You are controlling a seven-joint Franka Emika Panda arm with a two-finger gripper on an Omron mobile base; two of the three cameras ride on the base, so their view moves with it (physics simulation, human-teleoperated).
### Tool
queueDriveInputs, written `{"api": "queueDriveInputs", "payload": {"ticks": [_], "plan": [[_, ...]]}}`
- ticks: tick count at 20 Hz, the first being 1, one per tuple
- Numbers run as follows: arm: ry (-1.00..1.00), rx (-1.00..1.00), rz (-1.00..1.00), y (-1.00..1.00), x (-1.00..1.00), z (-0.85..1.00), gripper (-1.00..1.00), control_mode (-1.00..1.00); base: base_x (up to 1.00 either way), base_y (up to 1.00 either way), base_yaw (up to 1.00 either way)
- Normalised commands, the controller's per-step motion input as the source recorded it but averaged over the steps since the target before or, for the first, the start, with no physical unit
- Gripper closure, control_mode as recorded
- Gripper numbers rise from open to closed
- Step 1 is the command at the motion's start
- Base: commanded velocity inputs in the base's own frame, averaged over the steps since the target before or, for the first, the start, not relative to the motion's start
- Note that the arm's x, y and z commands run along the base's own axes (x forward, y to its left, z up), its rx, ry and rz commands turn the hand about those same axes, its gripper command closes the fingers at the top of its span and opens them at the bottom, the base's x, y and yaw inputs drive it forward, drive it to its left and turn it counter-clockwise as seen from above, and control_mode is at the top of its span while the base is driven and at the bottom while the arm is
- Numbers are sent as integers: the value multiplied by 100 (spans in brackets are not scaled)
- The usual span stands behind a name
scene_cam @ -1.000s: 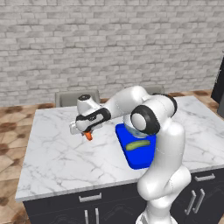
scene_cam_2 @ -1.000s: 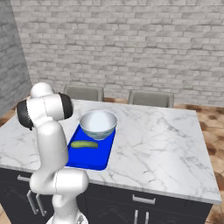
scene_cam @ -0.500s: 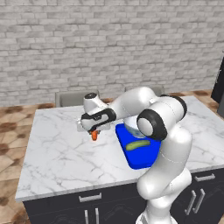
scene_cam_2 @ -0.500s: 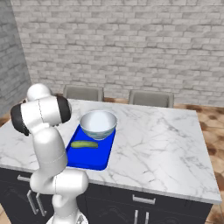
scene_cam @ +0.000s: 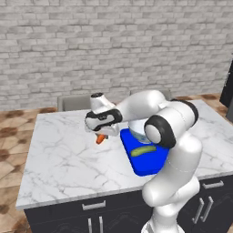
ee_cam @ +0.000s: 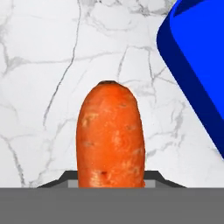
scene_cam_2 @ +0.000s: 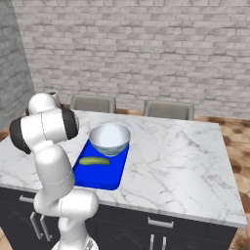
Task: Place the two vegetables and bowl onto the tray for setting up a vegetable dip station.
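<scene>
I note the gripper (scene_cam: pixel 102 137) clenched on the carrot (ee_cam: pixel 110 136), held above the marble counter (scene_cam: pixel 59 150) just left of the tray (scene_cam_2: pixel 100 176), which carries the cucumber (scene_cam_2: pixel 94 160) and bowl (scene_cam_2: pixel 110 138).

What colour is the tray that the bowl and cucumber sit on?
Bright blue: the tray under the bowl and cucumber shows best in the right base view.

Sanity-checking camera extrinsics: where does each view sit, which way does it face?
Left base view: behind-left, facing forward-down over the counter; arm rises lower right, gripper holding the carrot left of the tray.
Right base view: behind-right; arm lower left.
Hand view: along the gripper, down at carrot and marble.
Both base views share tray, cucumber, bowl.
</scene>
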Motion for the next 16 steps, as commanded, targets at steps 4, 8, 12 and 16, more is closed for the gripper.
{"api": "queueDriveInputs", "payload": {"ticks": [4, 8, 12, 16], "plan": [[-9, 13, -15, -53, -18, 26, 100, -100, 0, 0, 0], [-12, 10, -11, -54, -37, 3, 100, -100, 0, 0, 0], [-14, 3, -14, -40, -50, 0, 100, -100, 0, 0, 0], [-11, 1, -17, -34, -56, 1, 100, -100, 0, 0, 0]]}}
